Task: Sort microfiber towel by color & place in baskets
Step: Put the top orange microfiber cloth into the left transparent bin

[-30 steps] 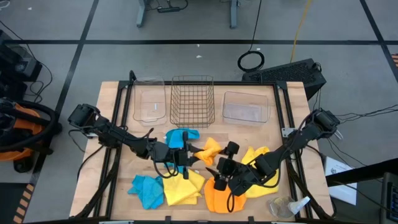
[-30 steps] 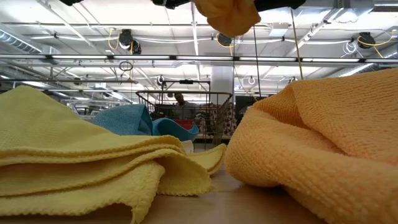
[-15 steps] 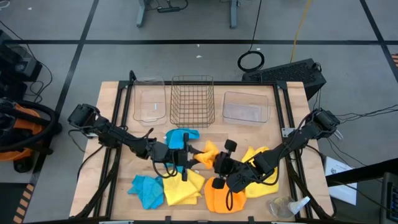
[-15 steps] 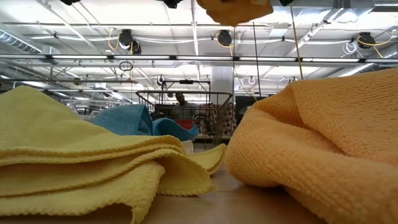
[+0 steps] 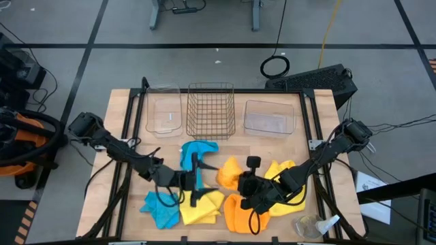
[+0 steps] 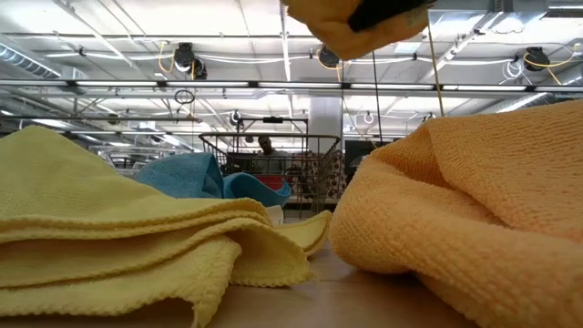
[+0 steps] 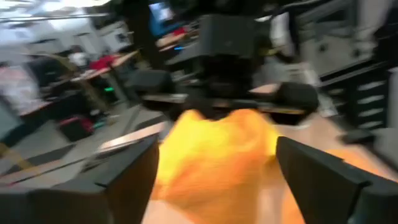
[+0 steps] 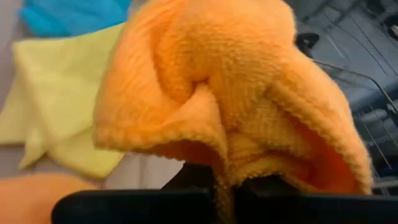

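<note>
An orange towel (image 5: 228,174) hangs bunched above the table's middle, with my right gripper (image 5: 240,184) shut on it. It shows at the low view's top (image 6: 339,25). My left gripper (image 5: 194,178) stands open just left of it; in its wrist view the towel (image 7: 217,155) sits ahead between the spread fingers, apart from them. At the far edge stand a clear tub (image 5: 163,110), a wire basket (image 5: 211,110) and a second clear tub (image 5: 269,117). Blue towels (image 5: 199,151) (image 5: 160,208), yellow towels (image 5: 197,205) (image 5: 283,175) and another orange towel (image 5: 238,216) lie on the table. My right gripper pinches a gathered fold of the orange towel (image 8: 227,163) between its two fingers, several layers together. The fingers come slanting down from the table's right. The towel bulges out beyond the fingertips in a crumpled ball, lifted clear of the table.
Towels cover most of the table's near half; bare wood (image 5: 266,146) shows between them and the baskets. A clear plastic bag (image 5: 310,226) lies at the near right corner. Cables (image 5: 276,66) and a dark box (image 5: 320,80) lie on the floor beyond the far edge.
My right gripper has shut on the orange towel and taken it over. My left gripper, which held that towel, has opened, let go and drawn back toward the table's near left. The towel stays lifted, now bunched at the right gripper.
</note>
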